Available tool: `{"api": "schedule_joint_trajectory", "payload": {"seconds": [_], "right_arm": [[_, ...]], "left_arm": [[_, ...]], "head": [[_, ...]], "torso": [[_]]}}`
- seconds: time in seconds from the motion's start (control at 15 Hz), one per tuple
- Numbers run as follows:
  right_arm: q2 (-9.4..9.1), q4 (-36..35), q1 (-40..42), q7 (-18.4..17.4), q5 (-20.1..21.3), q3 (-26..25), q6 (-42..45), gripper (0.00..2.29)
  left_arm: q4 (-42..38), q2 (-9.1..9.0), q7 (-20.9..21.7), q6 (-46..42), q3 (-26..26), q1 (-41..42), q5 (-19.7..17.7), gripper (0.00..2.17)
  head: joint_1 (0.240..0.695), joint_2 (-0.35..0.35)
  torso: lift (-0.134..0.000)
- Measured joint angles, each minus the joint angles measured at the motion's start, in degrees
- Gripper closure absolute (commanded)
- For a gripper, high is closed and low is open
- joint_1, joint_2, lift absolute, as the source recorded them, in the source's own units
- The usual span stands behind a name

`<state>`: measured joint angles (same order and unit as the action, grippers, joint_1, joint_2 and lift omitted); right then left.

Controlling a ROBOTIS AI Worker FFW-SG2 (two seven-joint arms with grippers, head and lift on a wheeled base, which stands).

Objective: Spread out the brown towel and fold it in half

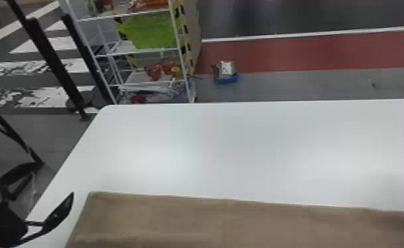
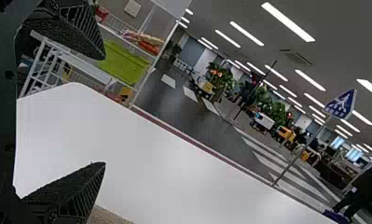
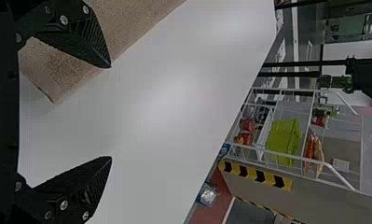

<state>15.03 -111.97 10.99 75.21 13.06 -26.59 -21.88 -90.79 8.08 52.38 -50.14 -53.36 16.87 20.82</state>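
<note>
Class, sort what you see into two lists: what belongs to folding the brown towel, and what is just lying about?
For the job:
- towel
- table, under it
- left gripper
- right gripper

Just about:
- shelf
- green bin
- street sign

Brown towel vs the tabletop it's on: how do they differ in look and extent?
Color: the towel is brown, the tabletop white.
Surface: the towel is nubby and matte, the tabletop smooth with soft glare.
Extent: the towel's far edge stops well short of the tabletop's.
Shared: both lie flat.
</note>
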Motion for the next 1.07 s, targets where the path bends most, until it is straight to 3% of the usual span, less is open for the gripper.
{"api": "schedule_joint_trajectory", "payload": {"seconds": [1.07], "right_arm": [[-0.02,0.36,-0.18,-0.06,0.13,0.32,1.04,0.21]], "left_arm": [[0.06,0.09,0.00,0.00,0.40,0.00,0.45,0.08]], "head": [[0.695,0.206]], "torso": [[-0.134]]}}
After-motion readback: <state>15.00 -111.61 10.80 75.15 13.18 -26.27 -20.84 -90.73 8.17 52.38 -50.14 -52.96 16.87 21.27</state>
